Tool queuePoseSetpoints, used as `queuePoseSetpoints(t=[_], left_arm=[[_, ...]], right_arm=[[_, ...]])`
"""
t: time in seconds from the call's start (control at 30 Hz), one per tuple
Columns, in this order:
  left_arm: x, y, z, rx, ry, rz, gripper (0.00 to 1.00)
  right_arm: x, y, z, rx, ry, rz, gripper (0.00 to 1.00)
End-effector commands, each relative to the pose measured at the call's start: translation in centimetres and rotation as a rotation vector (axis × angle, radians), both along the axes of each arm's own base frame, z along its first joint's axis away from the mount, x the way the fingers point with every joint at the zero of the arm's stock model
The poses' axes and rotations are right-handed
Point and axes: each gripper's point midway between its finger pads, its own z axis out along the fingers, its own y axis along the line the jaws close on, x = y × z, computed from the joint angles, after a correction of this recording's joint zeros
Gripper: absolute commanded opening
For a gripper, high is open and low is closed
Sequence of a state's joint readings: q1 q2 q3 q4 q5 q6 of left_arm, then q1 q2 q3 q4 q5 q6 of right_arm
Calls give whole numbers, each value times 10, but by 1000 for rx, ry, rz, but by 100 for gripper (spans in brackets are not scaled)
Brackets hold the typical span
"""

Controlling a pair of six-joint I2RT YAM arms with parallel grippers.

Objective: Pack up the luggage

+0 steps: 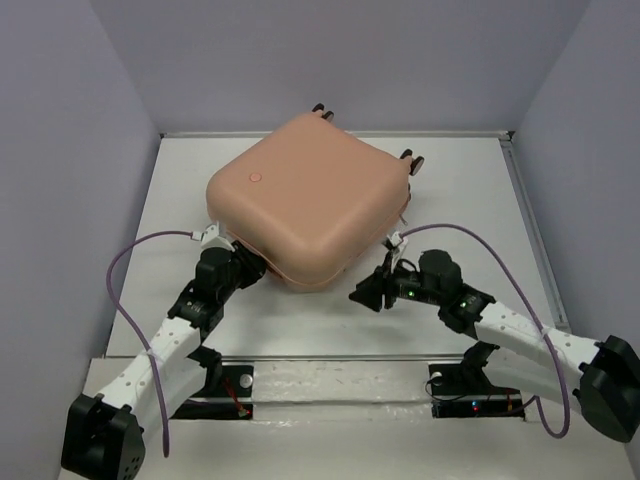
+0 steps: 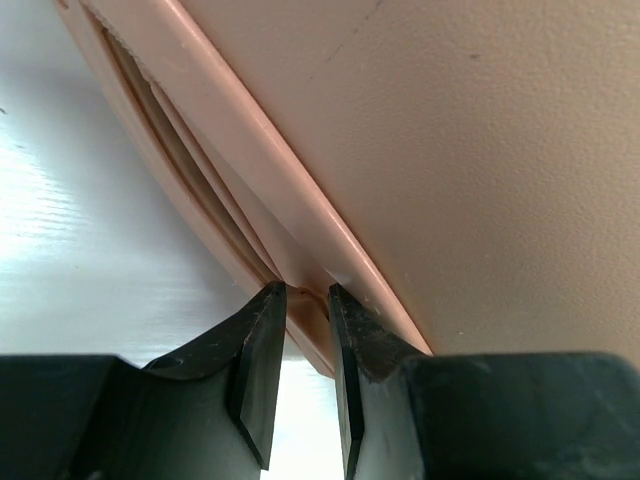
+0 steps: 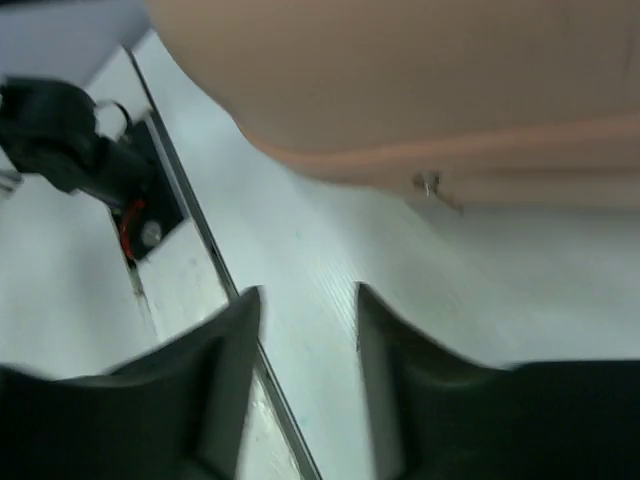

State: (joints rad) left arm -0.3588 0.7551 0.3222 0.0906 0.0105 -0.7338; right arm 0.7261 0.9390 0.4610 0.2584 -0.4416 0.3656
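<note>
The peach-pink luggage (image 1: 300,195) lies shell-up on the white table, lid down, with the round dimple (image 1: 256,178) on top and dark wheels (image 1: 410,158) at the far side. My left gripper (image 1: 252,266) is at its near-left edge. In the left wrist view the luggage (image 2: 480,150) fills the frame and my left gripper (image 2: 302,292) is nearly shut, pinching the peach rim at the seam. My right gripper (image 1: 366,296) hangs open and empty beside the near-right corner. The right wrist view shows the gripper (image 3: 308,295) over bare table below the luggage (image 3: 400,70).
Grey walls enclose the table (image 1: 470,190) on three sides, with a raised rim at the back and right. A small metal zipper pull (image 3: 430,185) hangs from the luggage seam. The left arm's base mount (image 3: 140,215) sits at the near table edge.
</note>
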Motion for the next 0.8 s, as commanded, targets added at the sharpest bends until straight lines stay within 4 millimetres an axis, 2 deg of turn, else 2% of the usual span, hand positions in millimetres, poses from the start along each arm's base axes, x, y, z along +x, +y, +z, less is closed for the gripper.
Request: queuePoseSetpoints(t=[0.0,0.03,0.1,0.13,0.17,0.2,0.23,0.27,0.3,0.4,0.43,0.5,0.57,0.63,0.7,0.73,0.77], left_arm=[[4,-35,52,-97,-181,-148,36],[3,-34,51,-93,-181,-148,36],[3,-33,50,-84,-183,-145,36],[2,-33,48,-81,-178,-147,36],[2,-33,47,-81,-175,-150,36],[2,-34,47,-80,-175,-153,36],[2,-34,45,-77,-170,-154,36],[1,-34,44,-75,-168,-154,36],[1,-34,42,-70,-165,-157,36],[1,-34,42,-64,-162,-161,36],[1,-34,41,-61,-158,-163,36],[0,-35,41,-60,-156,-168,36],[-1,-34,40,-57,-152,-167,35],[-2,-34,41,-55,-153,-169,35],[-3,-35,42,-54,-158,-174,35],[-3,-35,43,-53,-160,-176,35],[-4,-37,42,-54,-157,-185,35]], right_arm=[[14,-3,-20,-1,-65,-120,62],[19,-7,-31,-14,-66,-153,65],[28,-2,-26,7,-123,-162,66],[36,-2,-34,-13,-127,-189,66],[44,0,-24,18,-171,-213,66],[49,2,-26,12,-184,-220,64],[54,5,-37,-21,-174,-223,64],[62,9,-30,-12,-201,-233,64],[68,8,-31,-11,-212,-261,63],[74,11,-35,23,-238,-280,61],[75,14,-30,47,-256,-270,59],[74,19,-37,52,-246,-248,55],[73,22,-27,103,-271,-244,51],[73,22,-27,115,-270,-245,46],[76,20,-21,136,-285,-267,38],[75,18,-17,155,-294,-276,32],[74,18,-14,168,-293,-274,22]])
